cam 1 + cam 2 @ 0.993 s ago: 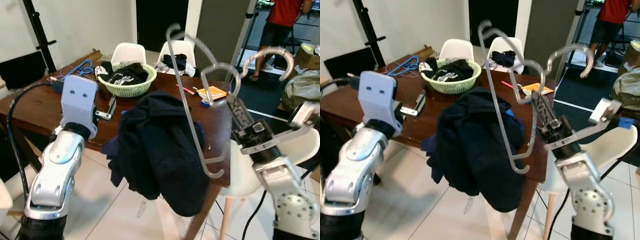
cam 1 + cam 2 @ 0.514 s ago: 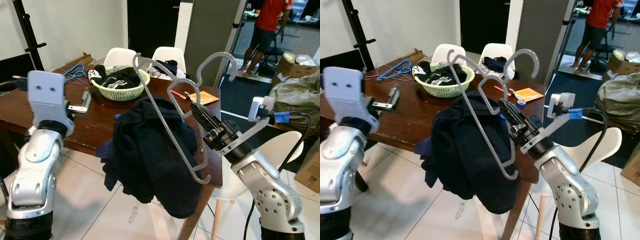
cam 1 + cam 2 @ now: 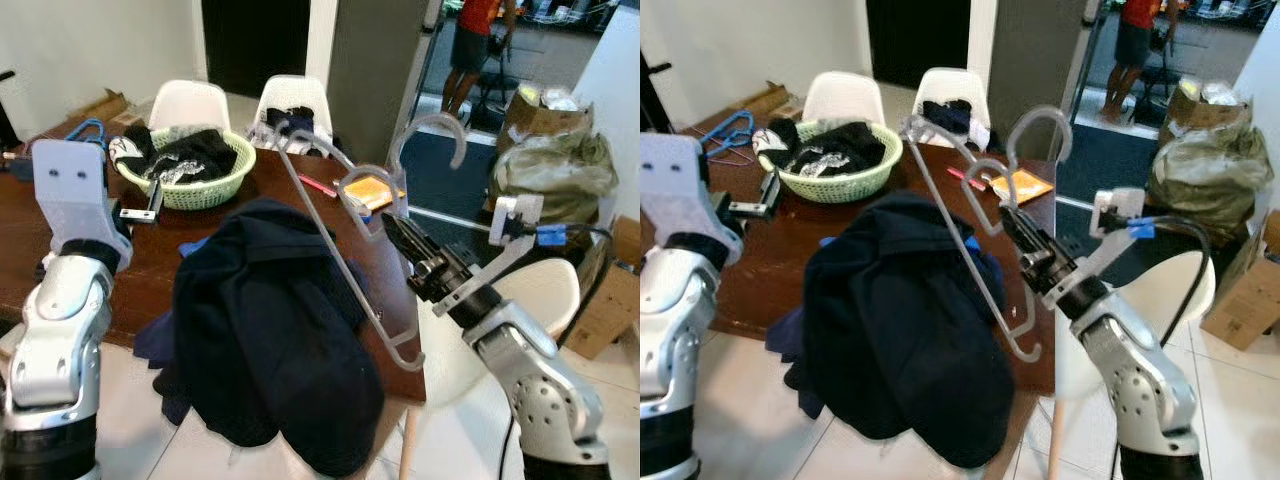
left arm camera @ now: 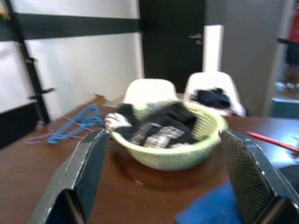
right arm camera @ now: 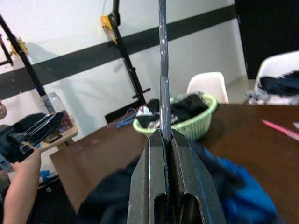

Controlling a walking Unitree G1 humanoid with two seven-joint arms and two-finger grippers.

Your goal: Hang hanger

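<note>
Blue hangers (image 3: 85, 130) lie at the far left end of the brown table (image 3: 20, 215), and beside them I see a green basket (image 3: 185, 185) heaped with dark clothes. My left gripper (image 4: 166, 175) is raised over the table's near left edge, fingers spread wide with nothing between them, pointing at that basket. A big dark jacket (image 3: 265, 340) is draped over the table's near edge in the middle. Two white chairs (image 3: 190, 100) stand behind the table, one with clothing on its seat. Further right on the tabletop are a pink pen (image 3: 317, 185) and an orange booklet (image 3: 365, 190); I can't read any writing.

My right arm is bent up at the elbow, and the right gripper (image 3: 400, 235) is clamped tight on the grey hanger (image 3: 345, 250), held over the table's right end with its hook up. A white chair (image 3: 545, 290) sits behind that arm. Beyond are a stuffed bag (image 3: 550, 165), a cardboard box (image 3: 600, 300) and a person (image 3: 470, 45) standing in the doorway.
</note>
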